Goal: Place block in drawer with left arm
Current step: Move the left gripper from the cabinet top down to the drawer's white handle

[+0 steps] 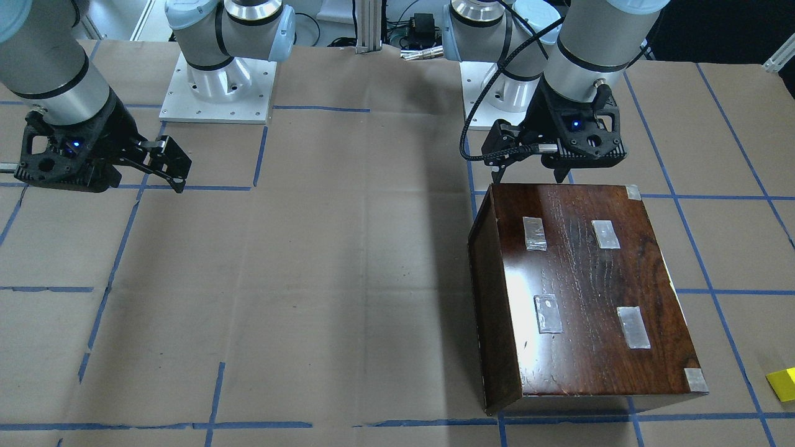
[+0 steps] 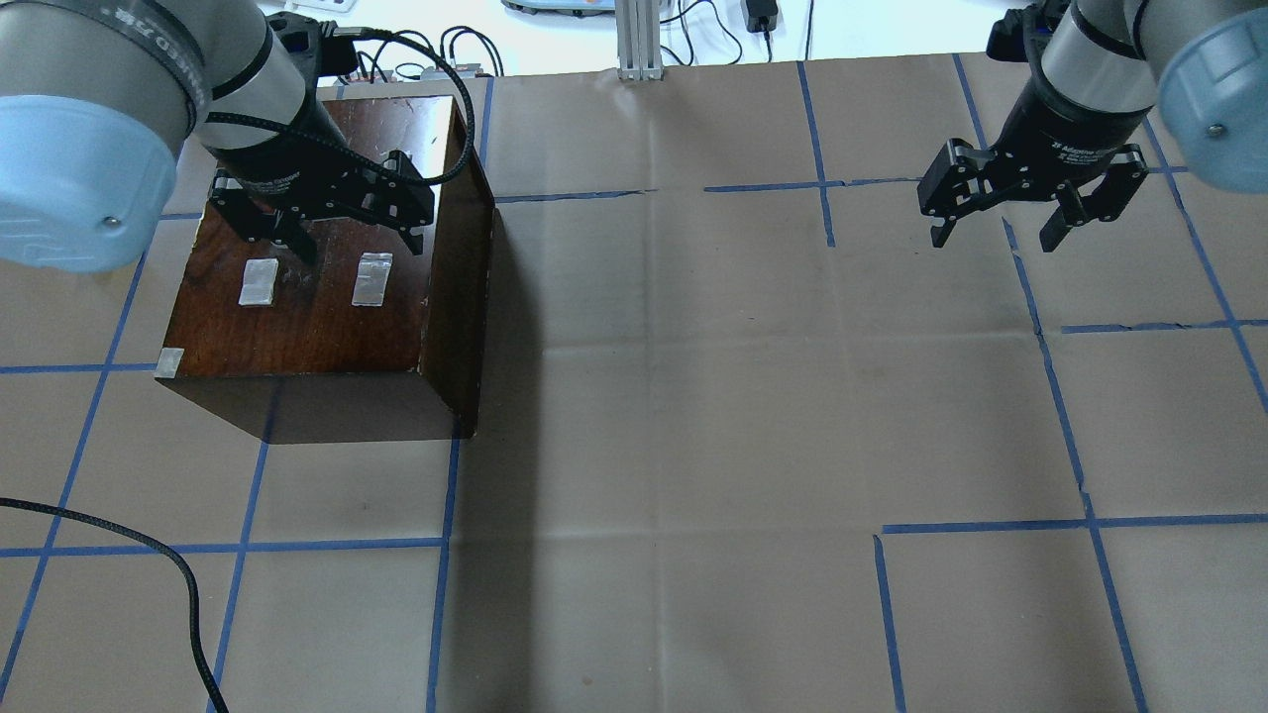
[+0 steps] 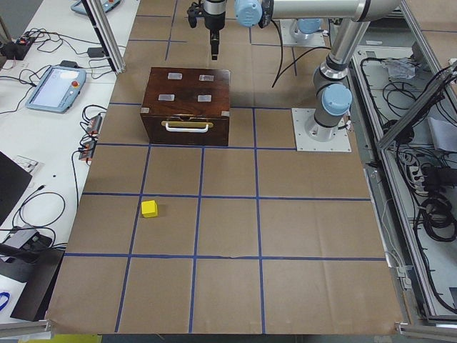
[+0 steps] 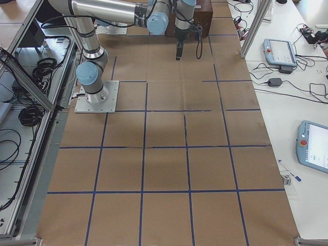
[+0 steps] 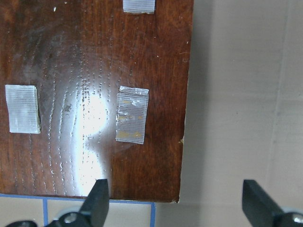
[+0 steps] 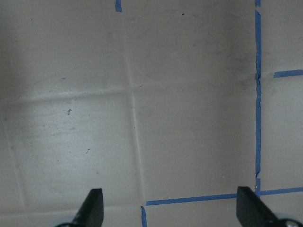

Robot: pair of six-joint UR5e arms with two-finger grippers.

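Note:
The yellow block (image 3: 149, 209) lies on the paper-covered table, well away from the handle side of the dark wooden box (image 3: 186, 93). It also shows at the right edge of the front view (image 1: 784, 383). It is out of the overhead view. The box (image 2: 317, 317) is closed, so the pale drawer tray is hidden. My left gripper (image 2: 357, 243) hangs open and empty over the box top (image 5: 94, 94), near its edge; in the left wrist view (image 5: 175, 201) nothing is between its fingers. My right gripper (image 2: 994, 238) is open and empty over bare table (image 6: 170, 208).
Several tape patches (image 5: 131, 121) are stuck on the box lid. A metal handle (image 3: 187, 126) sits on the box's front face. A black cable (image 2: 149, 555) shows at the lower left of the overhead view. Blue tape lines grid the brown paper. The arm bases (image 1: 217, 87) stand at the robot side.

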